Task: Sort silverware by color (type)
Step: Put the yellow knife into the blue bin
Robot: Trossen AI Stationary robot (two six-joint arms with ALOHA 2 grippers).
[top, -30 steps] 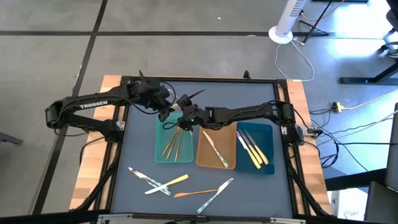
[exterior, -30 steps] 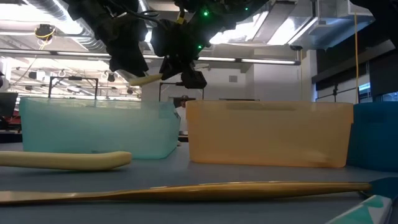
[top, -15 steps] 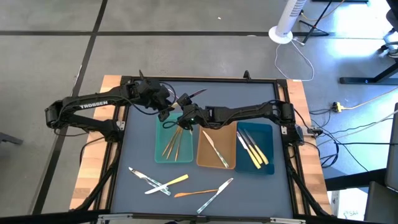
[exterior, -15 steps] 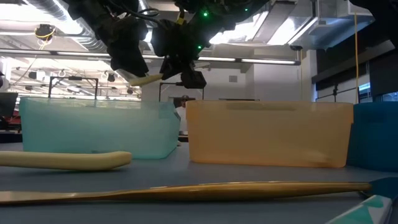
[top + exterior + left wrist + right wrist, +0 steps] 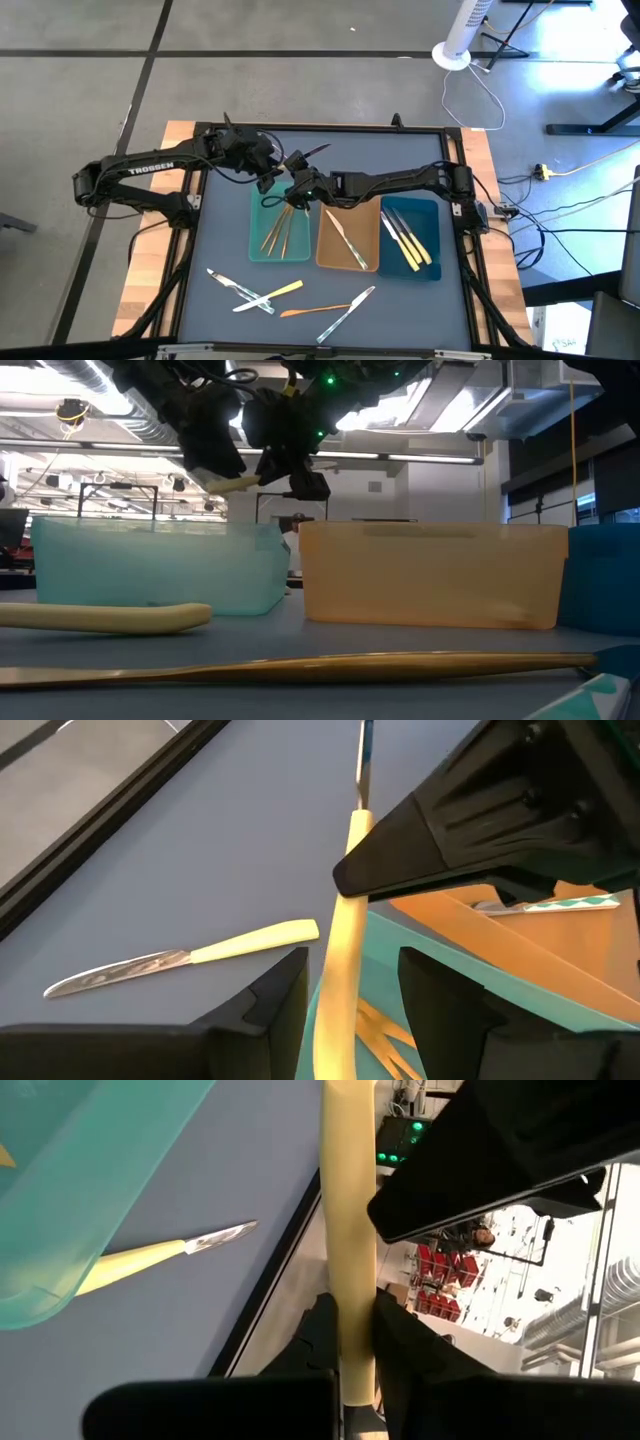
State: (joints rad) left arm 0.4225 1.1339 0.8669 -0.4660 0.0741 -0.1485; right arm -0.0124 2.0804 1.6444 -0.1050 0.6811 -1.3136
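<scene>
A yellow-handled knife (image 5: pixel 340 950) with a silver blade (image 5: pixel 314 151) is in the air over the far end of the teal tray (image 5: pixel 262 222). My right gripper (image 5: pixel 350 1330) reaches in from the table's right and is shut on its handle. My left gripper (image 5: pixel 350 985) comes from the left and is open. Its two fingers stand on either side of the same handle, with a gap showing on one side. Gold utensils (image 5: pixel 280 232) lie in the teal tray, a silver one (image 5: pixel 348 240) in the tan tray, and yellow-handled ones (image 5: pixel 410 238) in the dark-blue tray. My right gripper pinches the knife's yellow handle (image 5: pixel 350 1295) between its two fingers, which lie across it. It comes in roughly level from the table's right. The knife is lifted clear, with its blade pointing toward the far edge.
Several loose utensils lie on the near part of the mat: a yellow-handled knife (image 5: pixel 281 291), a silver one (image 5: pixel 240 289), an orange-tan one (image 5: pixel 312 310) and another silver one (image 5: pixel 352 306). The three trays stand side by side at mid-table. The two arms are close together over the teal tray.
My left gripper has edged slightly toward the far edge beside the right gripper. The knife's handle end has risen a touch in the low view. The right arm has kept its place.
</scene>
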